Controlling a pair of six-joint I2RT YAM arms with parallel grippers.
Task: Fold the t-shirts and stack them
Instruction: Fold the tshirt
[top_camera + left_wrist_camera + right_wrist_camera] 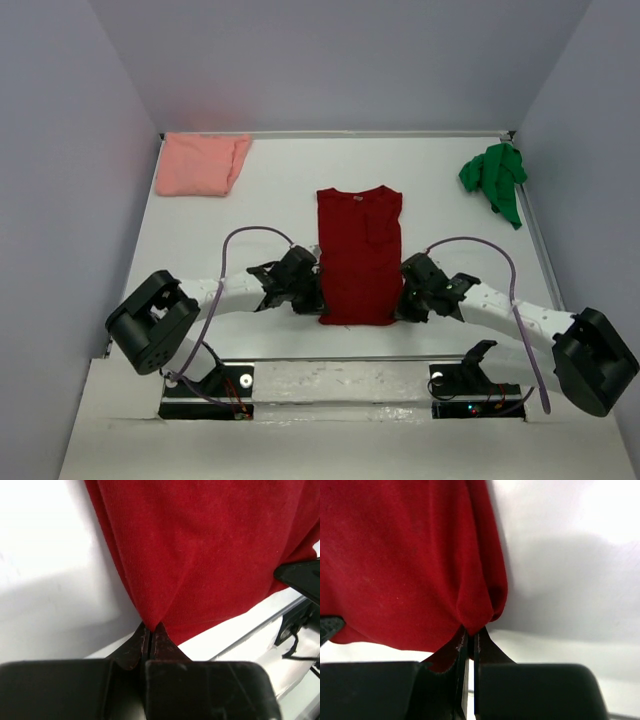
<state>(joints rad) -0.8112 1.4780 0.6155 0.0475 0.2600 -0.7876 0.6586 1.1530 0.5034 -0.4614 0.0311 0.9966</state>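
A dark red t-shirt (pixel 359 255) lies lengthwise in the middle of the white table (pixel 270 190), sleeves folded in, collar at the far end. My left gripper (pixel 318 293) is shut on its near left corner; the left wrist view shows red cloth (pixel 200 555) pinched between the closed jaws of that gripper (pixel 150 628). My right gripper (pixel 402 297) is shut on the near right corner, the red fabric (pixel 410 555) bunching into its tips (pixel 473 632). A pale salmon pink t-shirt (pixel 201 164) lies folded at the far left. A bright green t-shirt (pixel 495 179) sits crumpled at the far right.
Grey walls enclose the table on the left, back and right. A metal rail (pixel 340 360) runs along the near edge in front of the arm bases. Cables loop over both arms.
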